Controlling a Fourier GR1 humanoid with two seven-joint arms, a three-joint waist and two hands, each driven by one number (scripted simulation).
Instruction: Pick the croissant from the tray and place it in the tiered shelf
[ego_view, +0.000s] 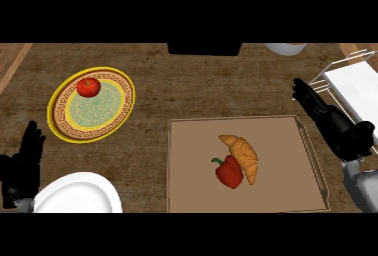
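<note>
A golden croissant (244, 156) lies on the brown tray (199, 195), touching a red bell pepper (229, 172) at its left. The white tiered shelf (357, 87) with wire rails stands at the right edge. My right hand (330, 122) hovers open between the tray's right rim and the shelf, fingers straight and pointing away, holding nothing. At the lower left edge my left hand (24, 162) rests open with fingers up, far from the tray.
A yellow-rimmed patterned plate (103, 112) at the left carries a red tomato (88, 87). A white plate (77, 196) sits at the lower left beside my left hand. A dark object (205, 48) and a white bowl (286, 48) stand at the back.
</note>
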